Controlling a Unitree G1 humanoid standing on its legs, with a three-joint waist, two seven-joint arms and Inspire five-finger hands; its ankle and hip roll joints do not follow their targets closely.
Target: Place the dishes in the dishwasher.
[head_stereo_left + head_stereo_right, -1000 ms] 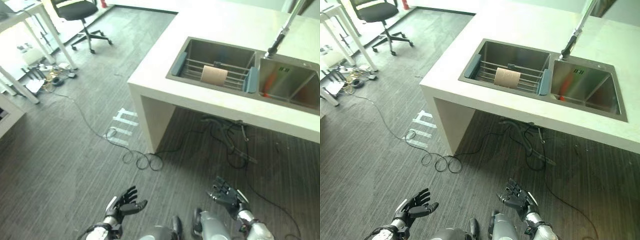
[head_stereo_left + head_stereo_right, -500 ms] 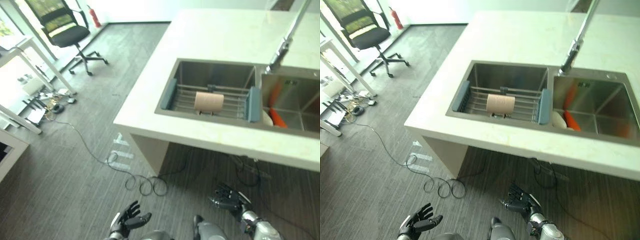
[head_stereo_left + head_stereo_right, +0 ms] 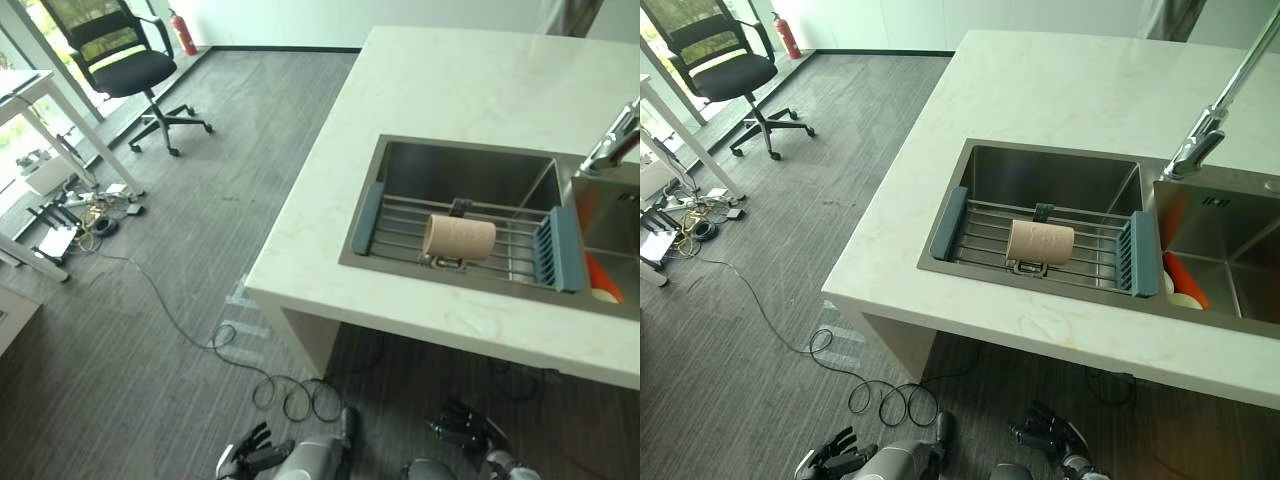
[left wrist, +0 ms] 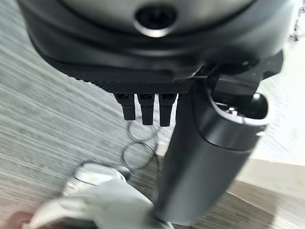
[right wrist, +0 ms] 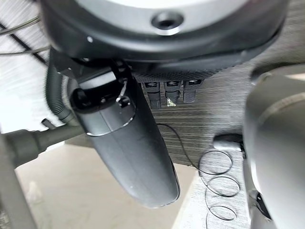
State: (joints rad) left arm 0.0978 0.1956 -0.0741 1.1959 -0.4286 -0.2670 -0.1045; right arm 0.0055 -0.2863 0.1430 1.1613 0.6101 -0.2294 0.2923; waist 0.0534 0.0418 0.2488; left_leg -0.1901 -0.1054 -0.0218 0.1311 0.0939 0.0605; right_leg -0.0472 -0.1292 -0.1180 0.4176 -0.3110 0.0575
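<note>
A tan cup [image 3: 458, 238] lies on its side on a wire rack [image 3: 400, 228] with blue-grey ends, set across the left basin of a steel sink [image 3: 1050, 180]. In the right basin, an orange item [image 3: 1183, 278] leans beside a pale dish [image 3: 1188, 300]. Both hands hang low over the floor in front of the counter, far below the sink. My left hand [image 3: 245, 461] is open with its fingers [image 4: 145, 109] straight. My right hand [image 3: 465, 428] is open too, fingers [image 5: 167, 93] relaxed, holding nothing.
The pale stone counter [image 3: 450, 90] overhangs the floor, and its front edge [image 3: 420, 325] lies between my hands and the sink. A tall faucet [image 3: 1202, 145] stands between the basins. A black office chair [image 3: 135, 65], a white desk [image 3: 30, 90] and loose cables [image 3: 295, 400] lie left.
The camera has moved: the counter and sink now sit lower and nearer in the picture. Both hands have slid towards the bottom edge and remain open.
</note>
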